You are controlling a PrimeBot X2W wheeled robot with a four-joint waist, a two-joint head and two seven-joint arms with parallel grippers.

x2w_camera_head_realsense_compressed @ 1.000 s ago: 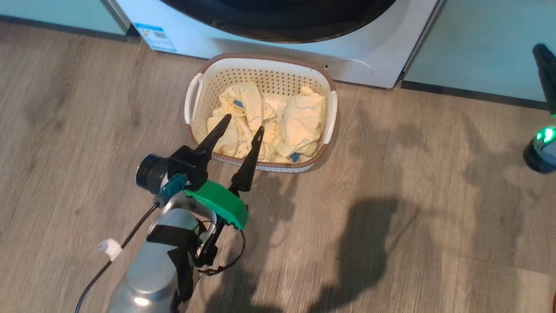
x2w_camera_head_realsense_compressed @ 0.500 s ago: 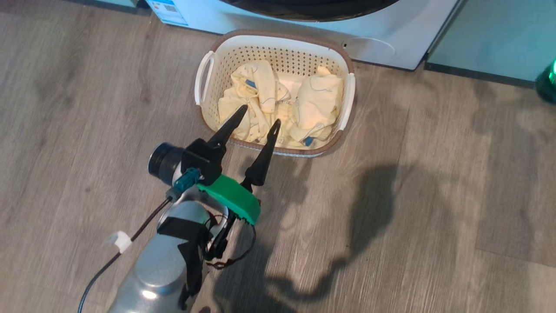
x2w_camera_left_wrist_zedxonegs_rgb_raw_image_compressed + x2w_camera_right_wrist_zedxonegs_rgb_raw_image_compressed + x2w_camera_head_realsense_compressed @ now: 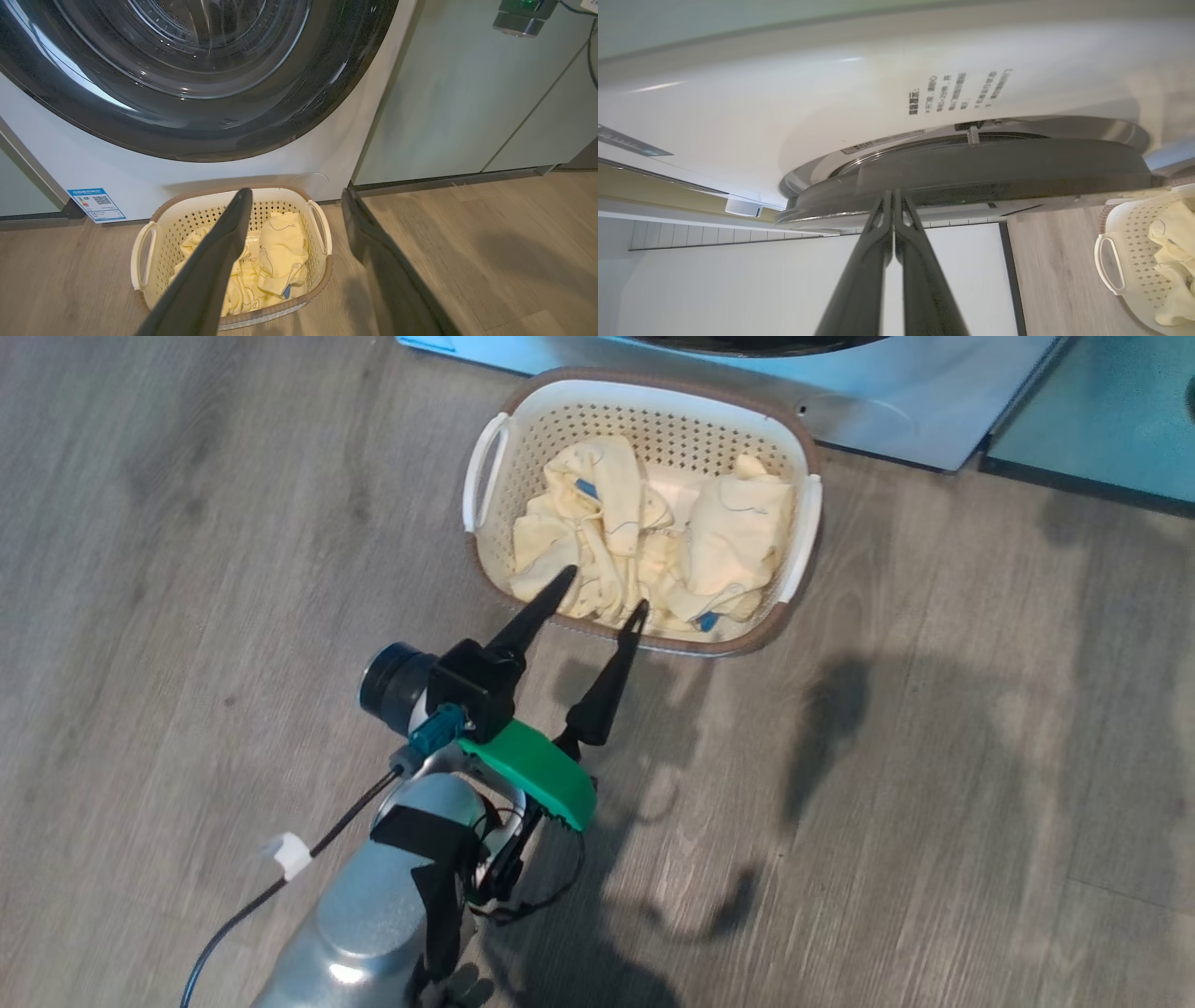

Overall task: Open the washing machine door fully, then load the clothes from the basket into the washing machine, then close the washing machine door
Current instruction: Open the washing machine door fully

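The cream basket [image 3: 488,490] stands on the floor against the white washing machine [image 3: 896,420], with pale yellow clothes [image 3: 738,537] heaped inside. My left gripper [image 3: 602,590] is open above the basket's near rim, nothing between its fingers. In the left wrist view the gripper [image 3: 296,193] points at the basket [image 3: 142,252], the clothes [image 3: 280,247] and the round black washing machine door [image 3: 196,70] standing ajar from the machine's front [image 3: 233,172]. My right gripper [image 3: 893,193] is shut, its tips at the door's dark edge [image 3: 994,172]; whether they touch it I cannot tell.
Pale green cabinet panels [image 3: 467,93] flank the machine on the right, with a dark plinth below. Part of my right arm with a green light [image 3: 523,18] hangs in front of them. Wood-look floor [image 3: 934,803] spreads open around the basket [image 3: 1111,252].
The head camera has moved, so the whole picture has shifted. The left gripper stays open, its tips now nearer the basket's near rim. The right arm has slipped off the picture's right edge.
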